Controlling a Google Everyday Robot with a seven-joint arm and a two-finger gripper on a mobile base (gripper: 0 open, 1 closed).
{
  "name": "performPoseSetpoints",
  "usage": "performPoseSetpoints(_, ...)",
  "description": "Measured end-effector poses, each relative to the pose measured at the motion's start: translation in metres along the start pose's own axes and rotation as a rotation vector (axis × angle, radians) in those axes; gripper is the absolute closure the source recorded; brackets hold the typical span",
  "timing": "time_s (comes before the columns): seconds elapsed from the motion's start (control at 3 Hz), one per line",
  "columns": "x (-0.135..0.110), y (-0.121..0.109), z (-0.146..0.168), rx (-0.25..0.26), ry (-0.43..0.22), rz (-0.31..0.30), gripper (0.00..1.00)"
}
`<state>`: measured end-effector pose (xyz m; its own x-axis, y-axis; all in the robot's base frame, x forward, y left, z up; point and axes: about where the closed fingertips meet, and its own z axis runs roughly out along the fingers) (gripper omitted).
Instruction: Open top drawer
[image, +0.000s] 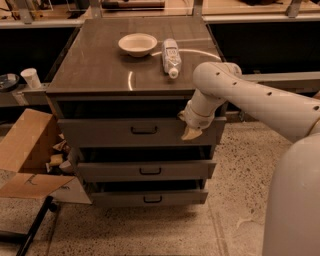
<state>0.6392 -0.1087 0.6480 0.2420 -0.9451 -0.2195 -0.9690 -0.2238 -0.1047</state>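
The top drawer (100, 132) is the tallest dark grey front under the cabinet top, with a small black bar handle (144, 130) at its centre. A dark gap shows above the front. My gripper (191, 131) hangs at the end of the white arm (250, 97), right in front of the drawer's right part. It is well to the right of the handle and not on it. The wrist hides part of the drawer's upper edge.
Two shallower drawers (145, 170) (150, 198) sit below. On the cabinet top (95, 70) are a white bowl (137, 44) and a bottle (171, 56) lying down. A cardboard box (25, 150) and a paper cup (31, 77) are at left. My white body (295, 200) fills the right.
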Motion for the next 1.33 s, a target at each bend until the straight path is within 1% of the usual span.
performPoseSetpoints(0.33, -0.0024, -0.0006, -0.0067, 0.011, -0.007, 0.010, 1.00)
performPoseSetpoints(0.67, -0.0024, -0.0006, -0.0067, 0.011, -0.007, 0.010, 0.82)
performPoseSetpoints(1.33, -0.0024, -0.0006, -0.0066, 0.011, -0.007, 0.010, 0.34)
